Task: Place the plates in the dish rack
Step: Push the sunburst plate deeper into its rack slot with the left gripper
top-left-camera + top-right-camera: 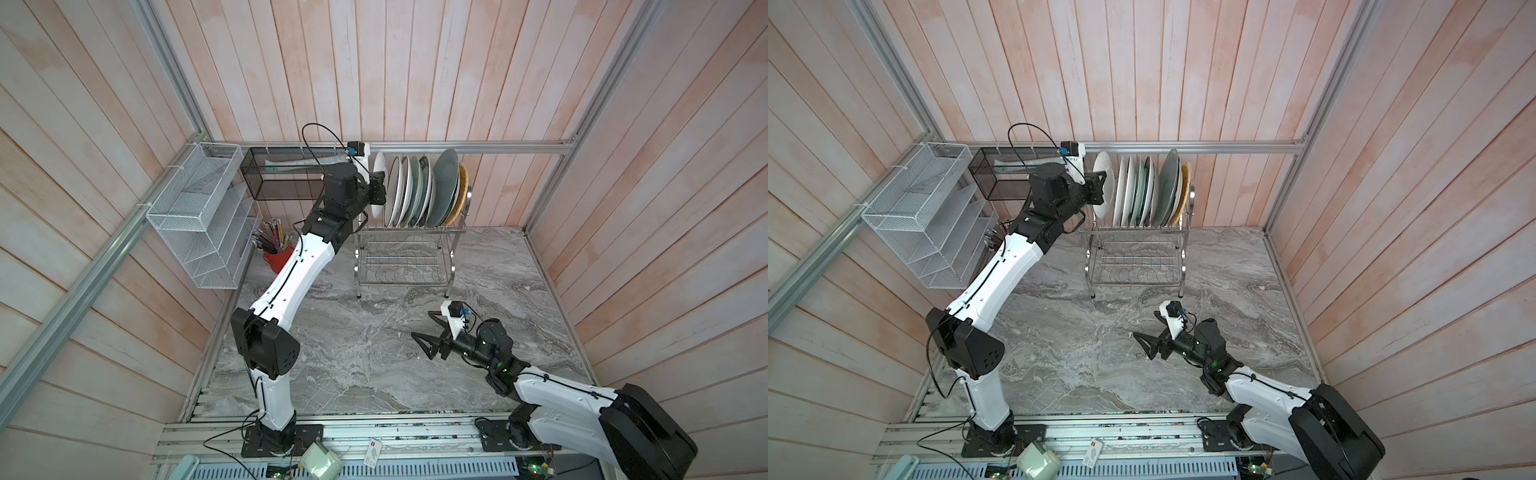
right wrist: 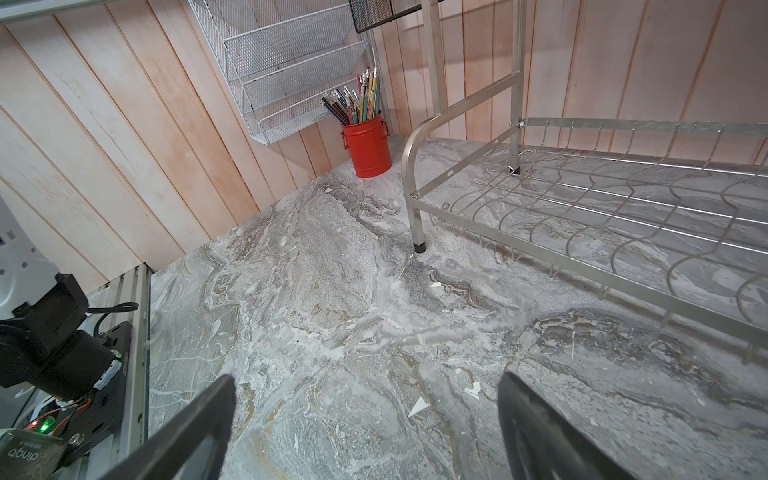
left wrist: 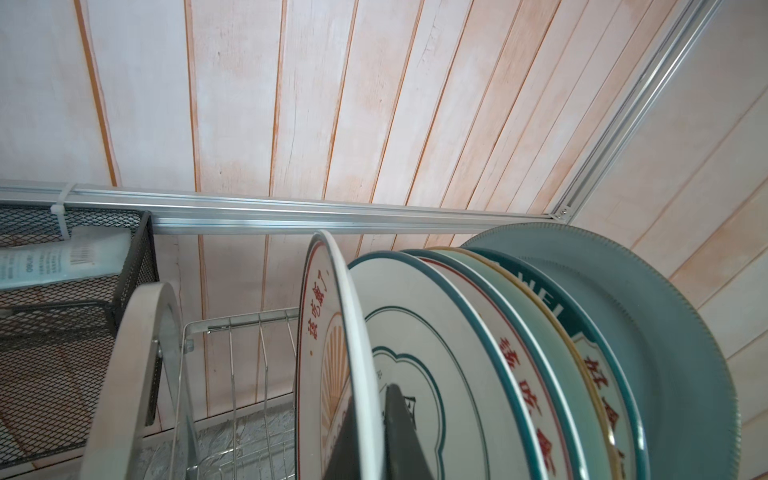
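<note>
A: Status, left gripper (image 1: 379,189)?
B: Pinched shut on rim of the white orange-sunburst plate (image 1: 380,164), edge nearest the arm. From the left wrist camera: rim running straight up out from between the fingers (image 3: 401,432), one on each face
A: Plate location?
B: Up at the top tier of the dish rack (image 1: 403,266), left end, just inside the arched end frame (image 3: 137,353). Narrow gap to the teal-ringed plate (image 3: 415,332) next along. Can't tell whether seated on the wires
A: Orientation?
B: Standing on edge, upright, faces turned along the rack's length, parallel to the other plates (image 1: 415,191) in the row. At the far right end: grey-teal plate (image 1: 444,183), then yellow woven plate (image 1: 463,195)
A: Pose of left arm (image 1: 291,274)?
B: Stretched up and back from its base, wrist level with plate centre, pointing right into the rack
A: And right gripper (image 1: 422,324)?
B: Spread wide, holding nothing. Hovering over the marble tabletop (image 1: 353,353) in front of the rack, aimed left, well apart from every plate
</note>
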Motion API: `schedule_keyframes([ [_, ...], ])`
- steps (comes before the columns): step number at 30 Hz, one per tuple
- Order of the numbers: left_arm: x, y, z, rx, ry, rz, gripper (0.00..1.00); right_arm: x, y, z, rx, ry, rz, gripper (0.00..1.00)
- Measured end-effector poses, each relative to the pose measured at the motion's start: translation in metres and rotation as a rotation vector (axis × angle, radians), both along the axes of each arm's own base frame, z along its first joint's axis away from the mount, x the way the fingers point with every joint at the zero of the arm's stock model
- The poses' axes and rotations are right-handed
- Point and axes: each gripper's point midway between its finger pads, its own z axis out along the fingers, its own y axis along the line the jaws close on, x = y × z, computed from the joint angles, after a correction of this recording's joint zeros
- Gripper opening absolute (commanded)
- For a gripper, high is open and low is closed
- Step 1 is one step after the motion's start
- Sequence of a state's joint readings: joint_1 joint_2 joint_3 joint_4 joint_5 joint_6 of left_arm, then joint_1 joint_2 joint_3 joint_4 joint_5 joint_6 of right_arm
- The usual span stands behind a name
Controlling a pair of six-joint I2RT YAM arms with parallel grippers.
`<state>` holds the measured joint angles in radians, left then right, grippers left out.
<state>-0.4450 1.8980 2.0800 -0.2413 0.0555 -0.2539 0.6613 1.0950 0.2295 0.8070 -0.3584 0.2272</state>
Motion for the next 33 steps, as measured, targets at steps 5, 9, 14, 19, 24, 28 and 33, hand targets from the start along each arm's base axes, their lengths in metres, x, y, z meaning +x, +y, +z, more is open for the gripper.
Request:
schedule_keyframes([
  [5, 0.002, -0.009, -0.012, 0.02, 0.017, 0.011, 0.0, 0.0, 0.001, 0.002, -0.005, -0.013, -0.002, 0.98],
  [9, 0.006, -0.014, -0.022, 0.044, 0.027, 0.029, 0.0, 0.001, 0.001, 0.001, -0.011, -0.017, -0.006, 0.98],
  [14, 0.004, -0.019, -0.023, 0.072, 0.013, 0.05, 0.0, 0.0, 0.002, -0.001, -0.019, -0.01, -0.006, 0.98],
  [19, 0.003, -0.022, -0.025, 0.112, -0.002, 0.08, 0.0, -0.001, 0.003, -0.002, -0.024, -0.01, -0.002, 0.98],
  [24, 0.001, -0.027, -0.027, 0.147, -0.017, 0.109, 0.0, -0.001, 0.004, 0.0, -0.024, -0.015, 0.0, 0.98],
  [28, -0.001, -0.031, -0.03, 0.168, -0.031, 0.124, 0.0, -0.001, 0.005, 0.0, -0.027, -0.014, -0.001, 0.98],
  [33, -0.002, -0.035, -0.033, 0.175, -0.042, 0.121, 0.06, -0.001, 0.005, -0.003, -0.038, -0.007, -0.002, 0.98],
])
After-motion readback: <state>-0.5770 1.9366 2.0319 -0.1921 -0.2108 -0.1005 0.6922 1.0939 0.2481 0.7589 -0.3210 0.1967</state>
